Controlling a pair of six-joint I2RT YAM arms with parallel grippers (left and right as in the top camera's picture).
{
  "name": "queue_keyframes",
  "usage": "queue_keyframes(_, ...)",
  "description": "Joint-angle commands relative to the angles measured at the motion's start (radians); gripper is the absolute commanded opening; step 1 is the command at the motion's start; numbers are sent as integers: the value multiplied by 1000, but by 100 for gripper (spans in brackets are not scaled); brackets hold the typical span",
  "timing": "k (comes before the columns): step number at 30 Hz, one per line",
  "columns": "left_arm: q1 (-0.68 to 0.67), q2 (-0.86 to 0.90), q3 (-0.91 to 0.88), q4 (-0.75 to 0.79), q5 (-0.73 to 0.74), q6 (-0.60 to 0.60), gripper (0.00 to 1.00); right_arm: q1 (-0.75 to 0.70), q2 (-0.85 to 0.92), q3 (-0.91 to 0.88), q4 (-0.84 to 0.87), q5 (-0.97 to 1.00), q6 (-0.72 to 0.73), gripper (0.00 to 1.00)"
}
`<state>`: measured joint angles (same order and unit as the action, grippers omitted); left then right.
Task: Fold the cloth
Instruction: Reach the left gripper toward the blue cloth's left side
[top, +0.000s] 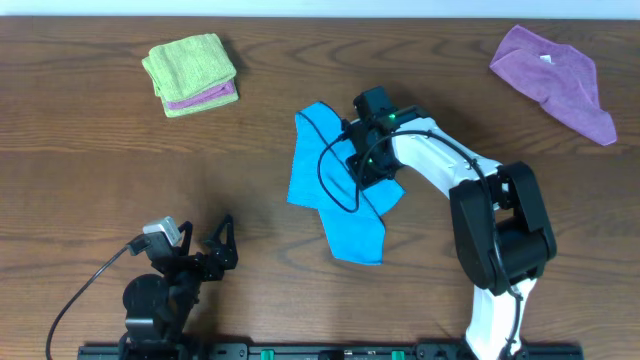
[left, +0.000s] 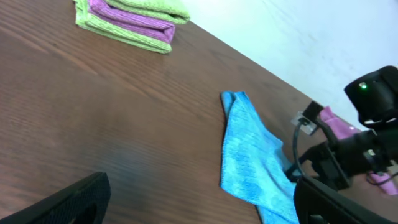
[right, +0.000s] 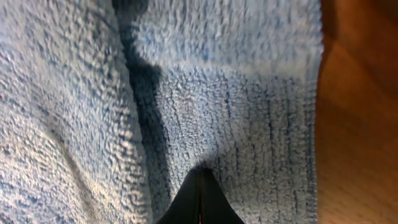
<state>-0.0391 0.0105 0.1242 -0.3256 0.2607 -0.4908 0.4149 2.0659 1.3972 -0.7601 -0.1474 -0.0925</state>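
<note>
The sky-blue cloth lies crumpled and partly doubled over at the table's middle. It also shows in the left wrist view, and it fills the right wrist view. My right gripper is down on the cloth's right-hand part. Its fingers are pressed together with the terry fabric bunched at their tips. My left gripper is open and empty at the front left, well clear of the cloth. Its two dark fingers frame bare table and part of the cloth in the left wrist view. A white tag is visible on the loose purple cloth.
A folded lime-green and purple cloth stack sits at the back left and shows in the left wrist view. A loose purple cloth lies at the back right. The right arm's black cable loops over the blue cloth.
</note>
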Motion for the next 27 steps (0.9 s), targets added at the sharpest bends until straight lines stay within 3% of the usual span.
queue_keyframes(1,6,-6,-21,18,29,-23,95,-20,11,-7,22,-6,-18,1)
queue_keyframes(11,6,10,-26,13,150,-37,95,-43,76,-7,61,-21,-21,1)
queue_keyframes(17,6,143,-26,52,205,-31,95,-59,81,-7,102,54,-21,1)
queue_keyframes(22,-8,364,-26,285,313,-25,95,-105,81,-7,95,77,-19,1)
queue_keyframes(27,-104,689,-13,576,324,-26,96,-162,81,-7,83,90,10,1)
